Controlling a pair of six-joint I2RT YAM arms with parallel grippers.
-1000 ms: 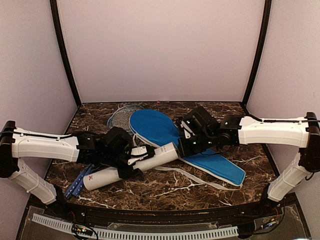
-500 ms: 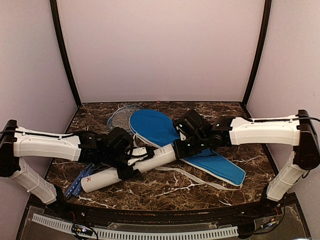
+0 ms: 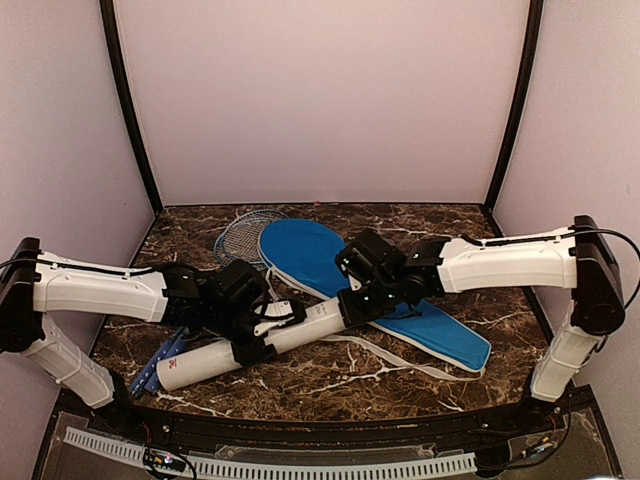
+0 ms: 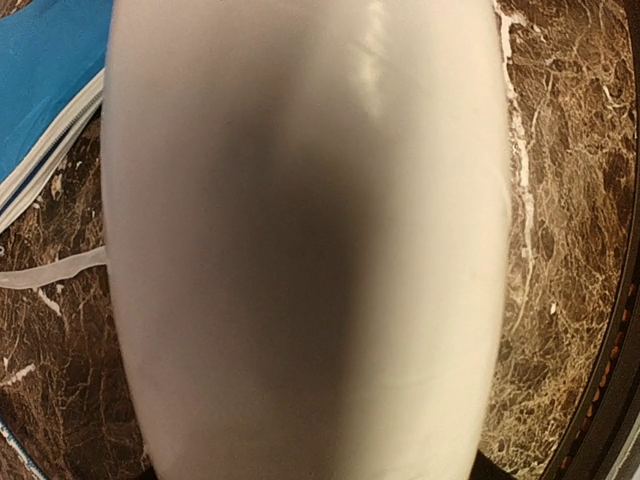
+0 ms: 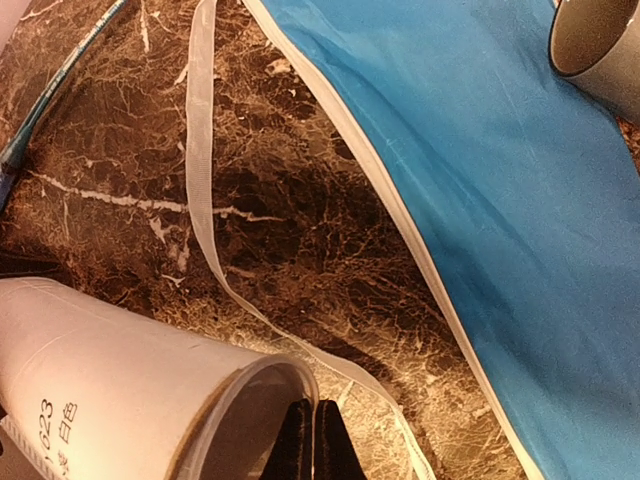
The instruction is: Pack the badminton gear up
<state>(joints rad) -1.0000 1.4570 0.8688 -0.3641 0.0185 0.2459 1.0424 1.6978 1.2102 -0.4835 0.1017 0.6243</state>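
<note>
The long white tube (image 3: 300,328) lies slanted on the marble table, open end to the upper right. My left gripper (image 3: 258,335) is round its middle; the tube fills the left wrist view (image 4: 300,250) and hides the fingers. My right gripper (image 3: 352,305) is at the open end, shut (image 5: 312,435) on the rim of the tube (image 5: 110,370). The blue zip bag (image 3: 305,250) lies flat behind, also in the right wrist view (image 5: 500,180). Two rackets lie under it, heads (image 3: 243,235) at the back, blue handles (image 3: 155,368) at front left. No shuttlecocks show.
A short grey open cylinder (image 5: 590,50), perhaps the tube's cap, lies on the bag. The bag's white strap (image 5: 205,190) loops over the table beside the tube's mouth. Purple walls close in the table's back and sides.
My right gripper has moved left and down with the tube's open end, still shut on its rim. The tube with my left gripper has shifted slightly down and left.
</note>
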